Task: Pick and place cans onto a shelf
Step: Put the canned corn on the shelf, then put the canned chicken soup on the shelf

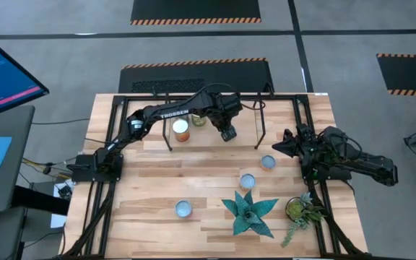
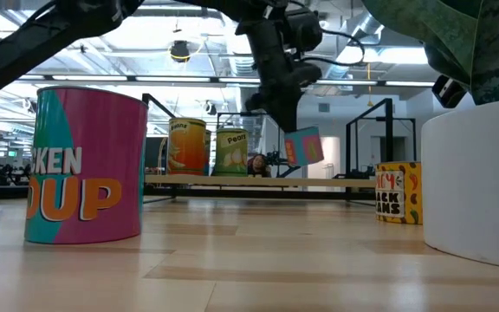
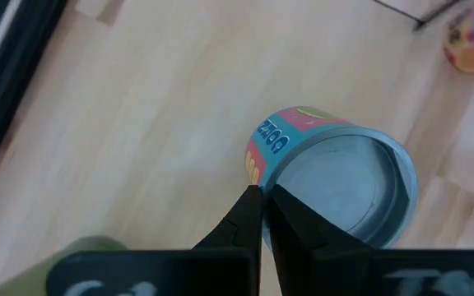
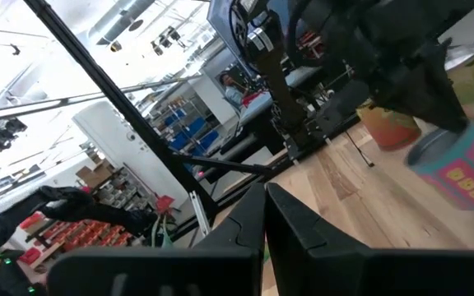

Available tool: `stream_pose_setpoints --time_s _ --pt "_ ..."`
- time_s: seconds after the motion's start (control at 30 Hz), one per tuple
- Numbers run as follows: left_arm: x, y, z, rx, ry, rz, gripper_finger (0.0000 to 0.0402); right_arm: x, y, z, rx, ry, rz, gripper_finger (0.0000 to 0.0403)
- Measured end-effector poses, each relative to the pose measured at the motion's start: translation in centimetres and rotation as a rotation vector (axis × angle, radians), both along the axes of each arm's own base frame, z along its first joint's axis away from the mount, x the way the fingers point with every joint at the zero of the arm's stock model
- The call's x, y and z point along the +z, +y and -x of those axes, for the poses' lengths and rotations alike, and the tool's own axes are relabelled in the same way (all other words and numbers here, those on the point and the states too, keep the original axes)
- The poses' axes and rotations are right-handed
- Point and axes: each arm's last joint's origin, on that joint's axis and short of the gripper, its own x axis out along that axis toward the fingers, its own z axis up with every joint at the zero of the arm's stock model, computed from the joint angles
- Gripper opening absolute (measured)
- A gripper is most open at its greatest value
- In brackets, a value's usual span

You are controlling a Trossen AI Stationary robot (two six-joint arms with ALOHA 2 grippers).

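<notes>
Nearest to the low camera we see a white pot (image 2: 479,186) at the right and a big can with a pink and teal soup label (image 2: 85,165) at the left, both standing on the light wooden table (image 1: 157,180). From above, this front part of the table carries a spiky green plant (image 1: 249,211), a smaller potted plant (image 1: 299,209), and three cans with silver tops: one near the front edge (image 1: 183,209), one just behind the spiky plant (image 1: 248,181) and one farther back to the right (image 1: 268,162).

In the middle, the left gripper (image 1: 227,133) hangs above the shelf (image 2: 232,180). It grasps a bluish can with a pink label (image 2: 303,146): its two dark fingers (image 3: 249,218) are pressed together on the rim, and the can hangs tilted in the air, clear of the wood.

On the shelf, three cans stand upright, two orange ones (image 2: 186,147) and a green one (image 2: 230,152).

The right gripper (image 1: 284,146) waits at the right side of the table, held up, with its fingers nearly together and nothing between them.

Beyond the table, the grey floor has black mats with orange striped edges (image 1: 196,11). A monitor (image 1: 6,72) stands at the left. The room behind is a large hall with ceiling lamps (image 2: 178,52) and storage racks (image 4: 97,222).
</notes>
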Motion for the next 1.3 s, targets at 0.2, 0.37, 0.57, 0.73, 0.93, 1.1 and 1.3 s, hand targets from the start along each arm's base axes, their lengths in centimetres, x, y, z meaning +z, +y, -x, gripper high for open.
stream_pose_setpoints --time_s 0.2,0.37,0.57,0.73,0.93,1.1,1.3 --pt "-1.2 0.7 -0.4 0.035 0.007 0.024 0.0000 0.0 0.0 0.0 0.000 -0.001 0.000 0.0038" --pt "-1.3 0.7 -0.5 0.037 -0.004 0.015 0.0000 0.0 0.0 0.0 -0.001 -0.001 0.000 0.0038" --pt "-1.6 0.9 -0.5 0.034 0.006 0.016 0.0000 0.0 0.0 0.0 0.000 0.001 -0.001 0.0038" --pt "-1.8 1.0 -0.6 0.025 0.008 0.011 0.0012 0.0 0.0 0.0 0.000 0.000 0.000 0.0038" --pt "-1.7 1.2 -0.6 0.037 0.008 -0.004 0.0043 0.0 0.0 0.0 0.000 0.001 -0.001 0.0038" --pt "-1.4 1.3 -0.8 0.037 -0.018 -0.012 0.0066 0.0 0.0 0.0 0.000 0.001 -0.001 0.0038" --pt "1.5 0.1 -0.1 0.016 -0.096 0.041 0.0076 0.0 0.0 0.0 0.001 0.003 -0.001 0.0038"
